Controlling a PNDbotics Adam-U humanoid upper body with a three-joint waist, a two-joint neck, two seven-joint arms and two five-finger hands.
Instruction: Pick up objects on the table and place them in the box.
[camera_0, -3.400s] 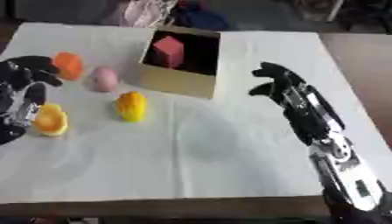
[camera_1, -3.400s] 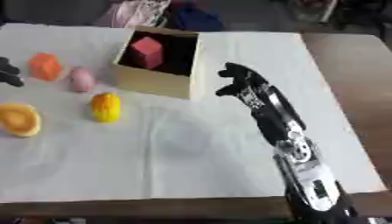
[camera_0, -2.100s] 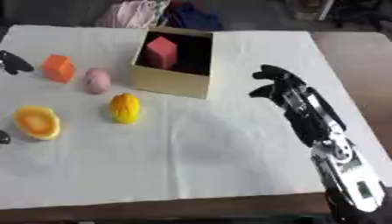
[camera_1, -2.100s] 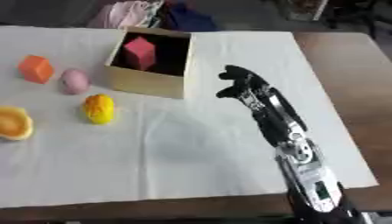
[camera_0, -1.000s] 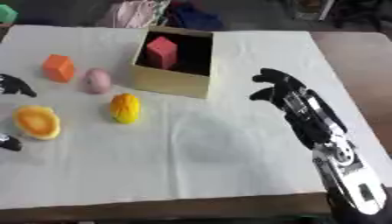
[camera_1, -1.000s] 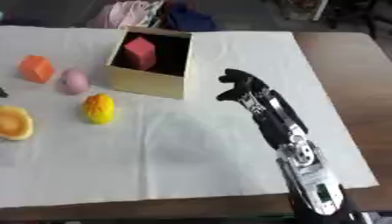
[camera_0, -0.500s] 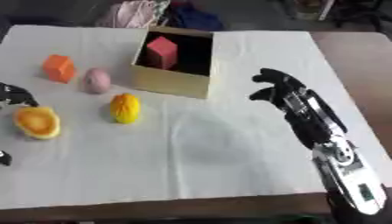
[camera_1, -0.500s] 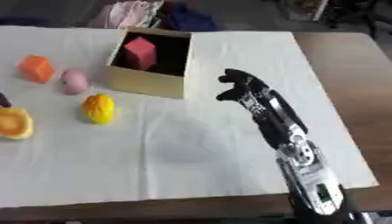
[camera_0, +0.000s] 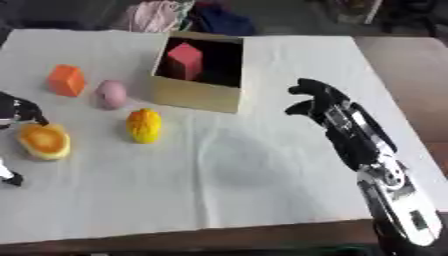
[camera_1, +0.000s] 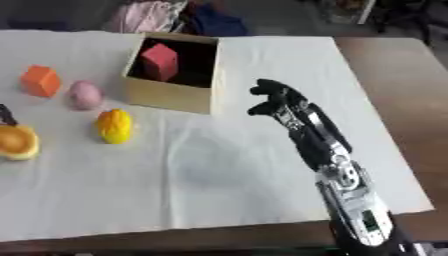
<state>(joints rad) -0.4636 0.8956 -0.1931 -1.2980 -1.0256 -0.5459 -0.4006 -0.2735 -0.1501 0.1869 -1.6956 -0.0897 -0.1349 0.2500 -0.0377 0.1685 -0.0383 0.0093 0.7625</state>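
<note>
Box (camera_0: 198, 95) holds a red block (camera_0: 185, 60) — left robot hand (camera_0: 16, 111) is bracketed around the orange-yellow piece (camera_0: 44, 141), fingers apart; right robot hand (camera_0: 317, 98) is curled, empty.

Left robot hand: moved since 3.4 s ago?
Yes. The left robot hand was up beside the orange block; now it sits lower, at the orange fruit.

the open cardboard box (camera_0: 197, 95) sits far centre on the white cloth-covered table (camera_0: 262, 180), a red block (camera_0: 185, 60) inside it. left of the box lie an orange cube (camera_0: 66, 80) and a pink egg-shaped object (camera_0: 111, 93); nearer, a yellow bumpy fruit (camera_0: 143, 126), and at the left edge an orange round fruit (camera_0: 45, 141).
</note>
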